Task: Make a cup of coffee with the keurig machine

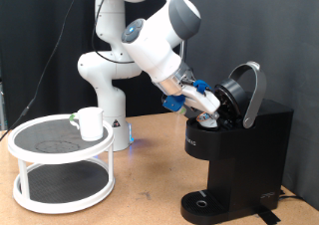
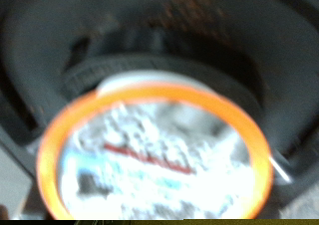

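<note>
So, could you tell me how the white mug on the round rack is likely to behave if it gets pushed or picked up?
The cup looks like rigid ceramic, so probably stiff and breakable if dropped. It stands upright on the upper mesh tier of the white rack, where a push would likely make it slide rather than roll. Its glossy surface may be slippery. The gripper is away at the keurig machine.

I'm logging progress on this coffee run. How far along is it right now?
Done: the keurig machine has its lid raised. In hand: the gripper is at the open brew chamber, and the wrist view shows an orange-rimmed pod right at the holder. Left: the cup sits on the white round rack, not on the drip tray.
</note>
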{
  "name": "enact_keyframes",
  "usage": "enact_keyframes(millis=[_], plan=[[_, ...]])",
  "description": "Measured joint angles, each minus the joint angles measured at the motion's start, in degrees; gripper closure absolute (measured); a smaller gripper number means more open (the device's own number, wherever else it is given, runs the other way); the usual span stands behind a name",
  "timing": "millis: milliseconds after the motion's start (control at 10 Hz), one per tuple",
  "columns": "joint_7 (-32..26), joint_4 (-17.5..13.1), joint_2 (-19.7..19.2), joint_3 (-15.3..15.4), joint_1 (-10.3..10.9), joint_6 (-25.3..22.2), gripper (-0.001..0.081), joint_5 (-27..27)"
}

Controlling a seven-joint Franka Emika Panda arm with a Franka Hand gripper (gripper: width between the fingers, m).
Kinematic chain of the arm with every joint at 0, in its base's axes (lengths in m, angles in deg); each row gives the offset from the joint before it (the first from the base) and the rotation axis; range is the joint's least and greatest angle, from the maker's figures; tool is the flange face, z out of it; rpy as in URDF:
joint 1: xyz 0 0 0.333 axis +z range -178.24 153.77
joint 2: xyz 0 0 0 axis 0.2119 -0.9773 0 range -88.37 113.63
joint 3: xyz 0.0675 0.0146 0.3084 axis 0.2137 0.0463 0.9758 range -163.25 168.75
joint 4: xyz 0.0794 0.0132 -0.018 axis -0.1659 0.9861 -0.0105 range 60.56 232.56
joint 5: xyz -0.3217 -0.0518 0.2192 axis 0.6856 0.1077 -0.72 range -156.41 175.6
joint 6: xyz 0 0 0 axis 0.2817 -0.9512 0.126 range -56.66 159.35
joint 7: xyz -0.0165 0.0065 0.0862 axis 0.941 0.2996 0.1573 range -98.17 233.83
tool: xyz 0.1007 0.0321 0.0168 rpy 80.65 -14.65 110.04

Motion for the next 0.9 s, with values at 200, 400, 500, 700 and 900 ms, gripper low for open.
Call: enact_keyframes(millis=[200, 400, 500, 700, 900], plan=[[0.0, 0.2, 1.6, -0.3, -0.4, -2.1, -0.0002, 0.1], [0.6, 0.5, 2.3, -0.3, -0.6, -2.3, -0.0002, 0.7], [1.5, 0.6, 2.2, -0.3, -0.6, -2.1, -0.0002, 1.5], [2.8, 0.8, 1.4, 0.0, -0.5, -1.3, -0.0002, 3.1], [2.8, 1.0, -0.1, 0.5, -0.5, -0.1, -0.0002, 3.2]])
